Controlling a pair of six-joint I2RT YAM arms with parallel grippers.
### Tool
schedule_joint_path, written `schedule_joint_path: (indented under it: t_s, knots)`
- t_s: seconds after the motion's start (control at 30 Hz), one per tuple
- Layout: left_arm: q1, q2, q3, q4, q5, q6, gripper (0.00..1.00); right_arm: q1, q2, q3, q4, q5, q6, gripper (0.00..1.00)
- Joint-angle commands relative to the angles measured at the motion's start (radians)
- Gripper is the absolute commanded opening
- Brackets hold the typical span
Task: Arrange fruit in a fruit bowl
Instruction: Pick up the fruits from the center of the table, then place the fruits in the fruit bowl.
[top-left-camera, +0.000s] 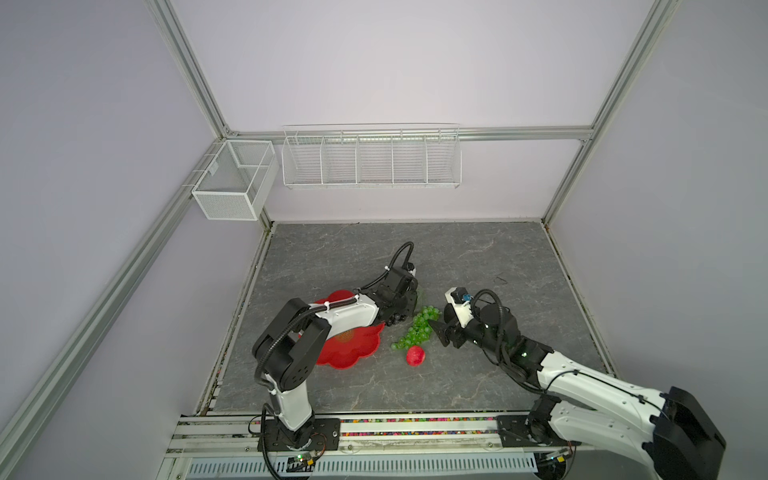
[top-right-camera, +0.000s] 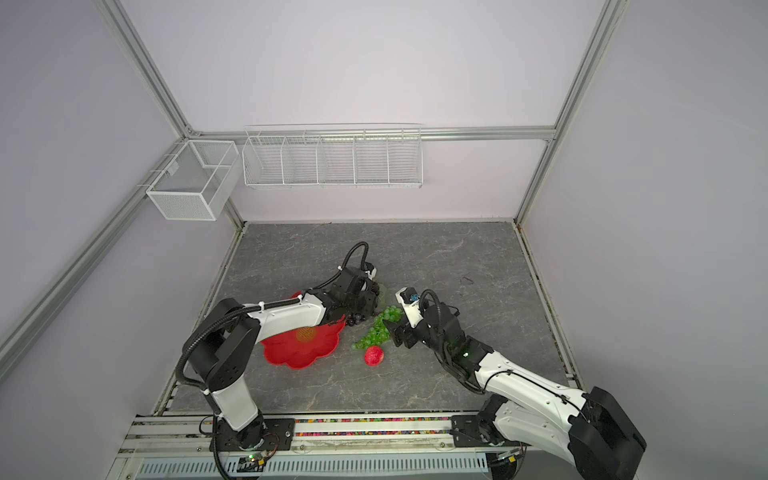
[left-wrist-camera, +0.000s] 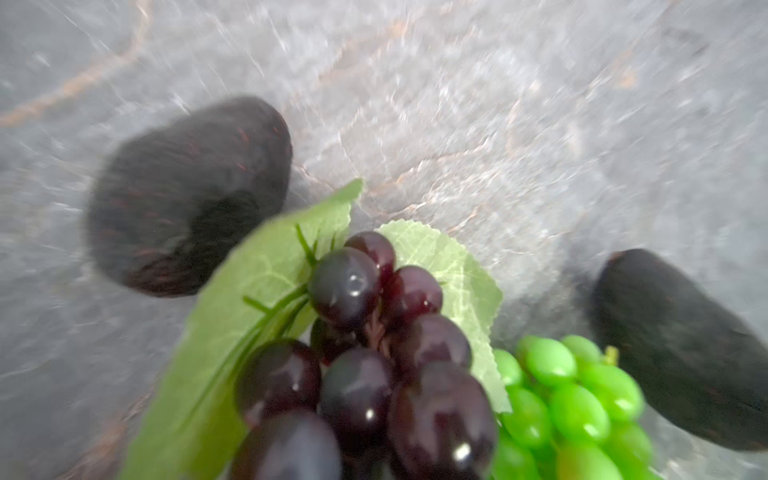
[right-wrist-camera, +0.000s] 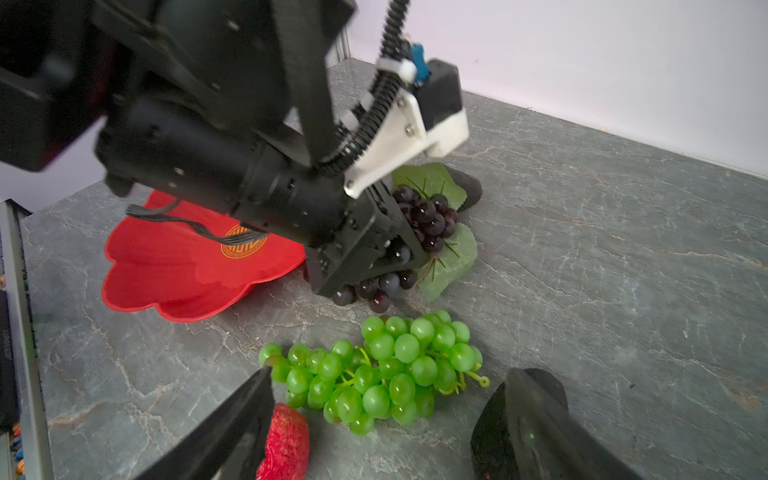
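Now left jaws pinch the purple grapes (right-wrist-camera: 432, 220) while right jaws gape wide near green grapes (right-wrist-camera: 390, 370).

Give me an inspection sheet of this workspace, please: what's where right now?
Surface: grey marbled tabletop.
Job's things: red bowl, no fruit in its visible part; green grape bunch, red-pink fruit and two dark oval pieces lie on the tabletop.
Clutter: one small dark scrap, too small to identify.
Grippers: left gripper shut on the dark purple grape bunch; right gripper open, near the green bunch.
Cables: black hose loops above the left wrist.
Surroundings: white wire baskets on the walls, nothing seen inside.
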Motion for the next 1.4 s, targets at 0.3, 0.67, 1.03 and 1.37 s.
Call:
schedule_joint_path:
  t_s: [0.3, 0.67, 1.03, 1.37]
  knots:
    - [0.000, -0.469, -0.201, 0.137, -0.196, -0.007, 0.10, -0.003, -0.029, -0.013, 0.021, -0.078, -0.025, 0.88]
    - [0.021, -0.682, -0.102, -0.613, -0.541, -0.247, 0.08, 0.009, -0.024, -0.030, 0.085, -0.153, -0.022, 0.88]
    - [0.120, -0.555, -0.155, -0.635, -0.515, -0.284, 0.07, 0.010, -0.034, -0.032, 0.083, -0.160, -0.021, 0.88]
    - [0.151, -0.287, -0.112, -0.691, -0.527, -0.361, 0.07, 0.010, -0.040, -0.033, 0.075, -0.155, -0.023, 0.88]
